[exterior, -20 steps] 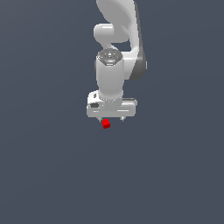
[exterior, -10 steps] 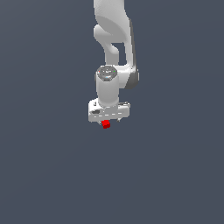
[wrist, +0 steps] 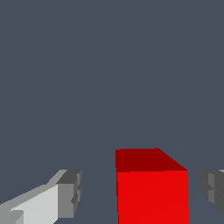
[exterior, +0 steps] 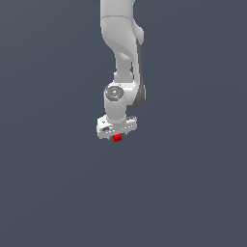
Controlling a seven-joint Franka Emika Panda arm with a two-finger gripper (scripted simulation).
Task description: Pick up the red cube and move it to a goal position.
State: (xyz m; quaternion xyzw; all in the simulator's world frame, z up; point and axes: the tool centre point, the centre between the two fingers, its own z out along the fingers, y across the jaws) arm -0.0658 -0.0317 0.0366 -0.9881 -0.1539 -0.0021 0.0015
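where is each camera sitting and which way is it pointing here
Exterior view: off the arm, looking at the white arm, its gripper and the red cube against plain grey; exact vantage cannot be told.
Wrist view: on the wrist, facing out past the fingers, with the red cube between them, gaps either side.
Shared: the red cube and the gripper.

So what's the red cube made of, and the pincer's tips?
It's a simulator's render, so only guesses. The cube looks like smooth matte plastic: flat, even red, sharp edges, no grain. The pincer's fingertips look like dull grey rubber or plastic pads on a white, plastic-looking finger.
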